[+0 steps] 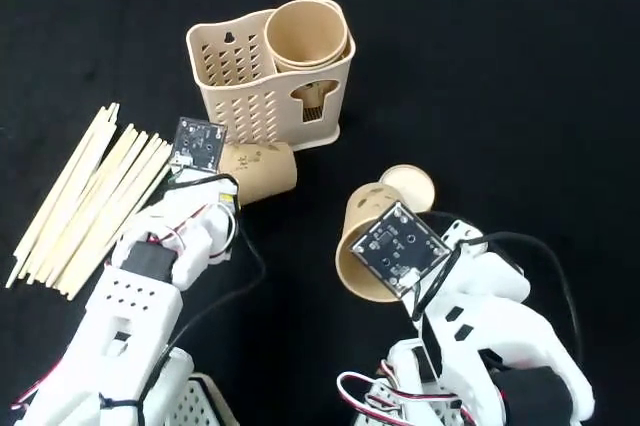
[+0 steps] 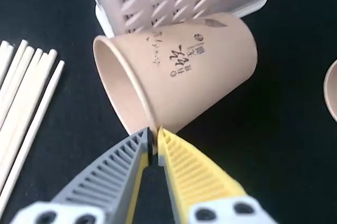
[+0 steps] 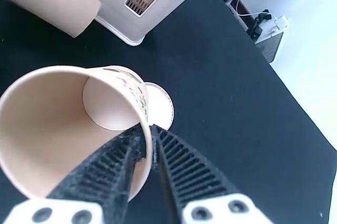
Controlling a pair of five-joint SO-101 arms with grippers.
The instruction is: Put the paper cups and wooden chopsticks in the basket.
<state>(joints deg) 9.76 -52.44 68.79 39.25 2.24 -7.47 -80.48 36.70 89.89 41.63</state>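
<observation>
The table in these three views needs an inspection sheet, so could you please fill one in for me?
Surface: black table, no spills seen.
Job's things: basket upright, with stacked cups in one compartment; wooden chopsticks loose on the table beside the left arm; loose cup lying just past the right arm's cup.
Clutter: nothing seen.
Pincers: left pincer shut on the rim of a side-lying cup by the basket; right pincer shut on the rim of a tilted cup.
Cables: arm wires in loose loops.
Surroundings: cords on pale floor past the table edge.
</observation>
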